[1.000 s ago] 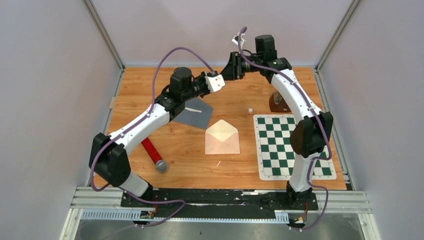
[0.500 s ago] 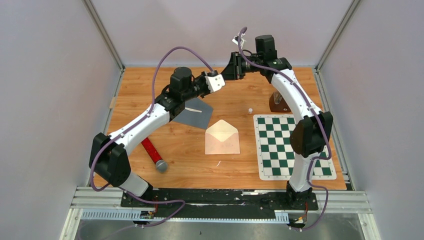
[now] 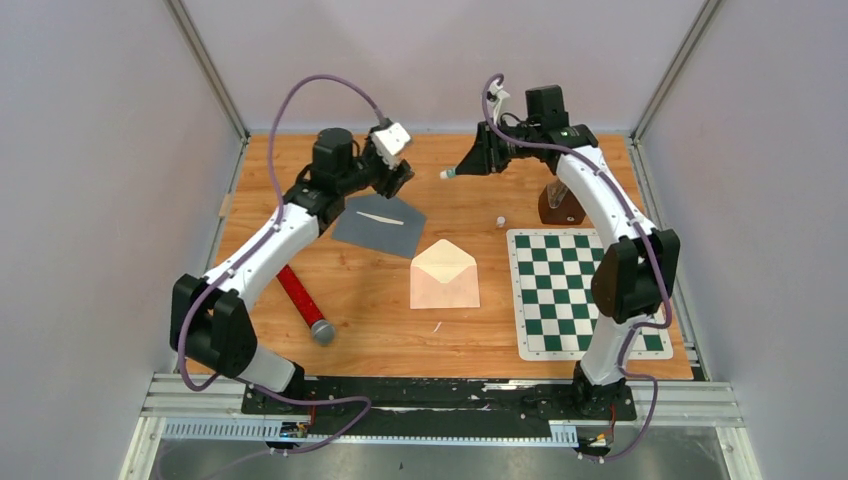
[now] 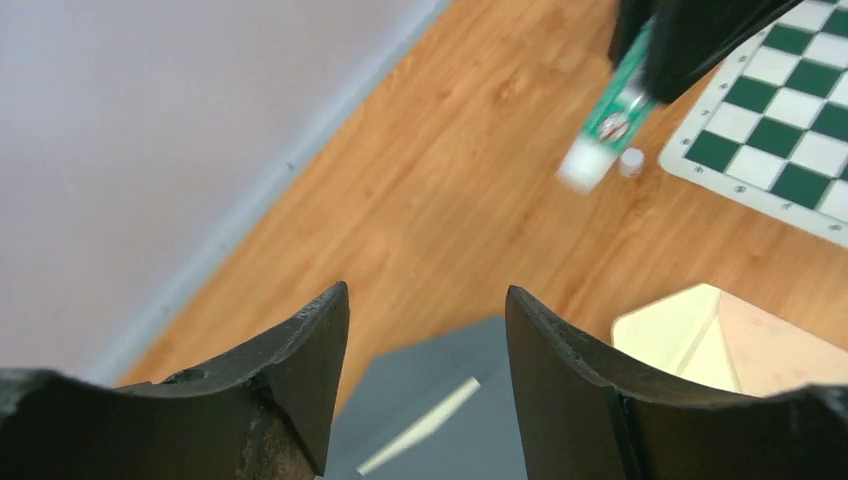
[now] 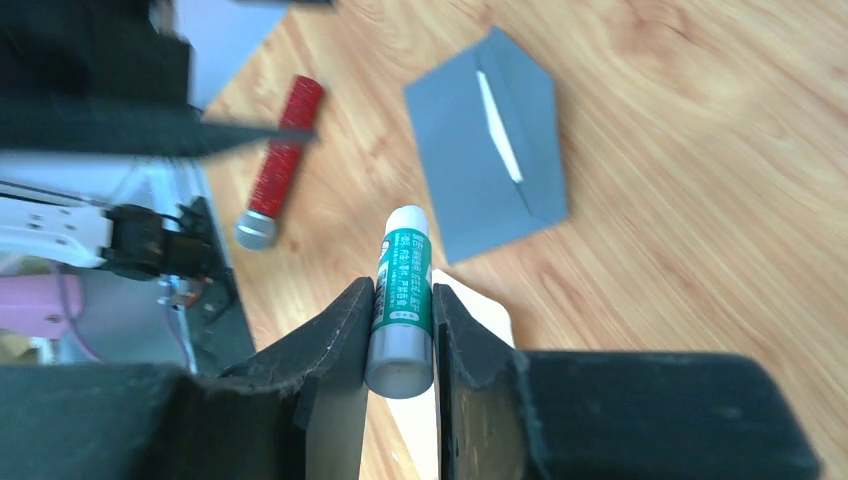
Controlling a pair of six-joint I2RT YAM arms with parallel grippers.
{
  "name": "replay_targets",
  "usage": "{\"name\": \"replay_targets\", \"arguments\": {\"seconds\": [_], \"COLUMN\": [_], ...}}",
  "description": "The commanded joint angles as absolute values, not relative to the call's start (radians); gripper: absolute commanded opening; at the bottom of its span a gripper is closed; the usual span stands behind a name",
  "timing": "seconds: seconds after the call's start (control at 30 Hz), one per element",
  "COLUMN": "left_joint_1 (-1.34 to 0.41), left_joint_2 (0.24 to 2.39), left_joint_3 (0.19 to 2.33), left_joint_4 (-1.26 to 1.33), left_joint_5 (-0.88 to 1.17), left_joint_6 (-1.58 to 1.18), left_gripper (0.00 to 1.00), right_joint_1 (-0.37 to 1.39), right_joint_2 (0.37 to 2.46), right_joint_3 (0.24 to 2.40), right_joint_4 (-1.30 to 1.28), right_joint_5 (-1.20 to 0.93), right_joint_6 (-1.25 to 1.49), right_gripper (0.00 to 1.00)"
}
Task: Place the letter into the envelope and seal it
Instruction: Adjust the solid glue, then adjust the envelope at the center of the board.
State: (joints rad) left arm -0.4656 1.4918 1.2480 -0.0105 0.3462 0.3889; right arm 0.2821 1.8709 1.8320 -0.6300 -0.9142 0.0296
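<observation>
- The right gripper (image 5: 402, 296) is clamped on a green-labelled glue stick (image 5: 403, 258), held in the air over the far half of the wooden counter (image 3: 380, 320), its white tip pointing toward 8 o'clock in the top view.
- The left gripper (image 4: 425, 296) hangs with its jaws apart and nothing between them, above the far edge of a gray paper (image 3: 380, 226).
- The gray paper, marked by a thin white strip, lies flat at 10 o'clock from the cream envelope (image 3: 445, 278), just beside it and not touching.
- The cream envelope rests flat at mid-counter, flap open and pointing to 12 o'clock; whether anything is inside cannot be told.
- A green-and-white chessboard mat (image 3: 585, 295) lies at 3 o'clock from the envelope, near it.
- A small white cap (image 3: 500, 220) stands at 1 o'clock from the envelope, just off the mat's far corner.
- A red tube with a gray end (image 3: 305, 305) lies at 8 o'clock, beneath the left arm.
- A brown stand (image 3: 560, 207) sits at 12 o'clock from the mat.
</observation>
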Motion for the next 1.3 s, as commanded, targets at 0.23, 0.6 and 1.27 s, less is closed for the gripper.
{"name": "replay_targets", "arguments": {"seconds": [0.23, 0.6, 1.27], "left_joint_1": [-0.292, -0.315, -0.423], "left_joint_2": [1.586, 1.954, 2.222], "left_joint_3": [1.187, 1.289, 1.521], "left_joint_4": [-0.33, -0.223, -0.271], "left_joint_5": [0.994, 1.045, 0.997], "left_joint_6": [0.203, 0.151, 0.11], "left_gripper": [0.63, 0.59, 0.36], "right_joint_1": [0.307, 0.34, 0.34], "right_joint_2": [1.7, 1.589, 1.568], "right_joint_3": [1.729, 1.584, 1.532], "right_joint_4": [-0.904, -0.936, -0.962], "right_joint_5": [-0.762, -0.725, -0.697], "right_joint_6": [-0.45, -0.442, -0.485], "right_gripper": [0.0, 0.0, 0.0]}}
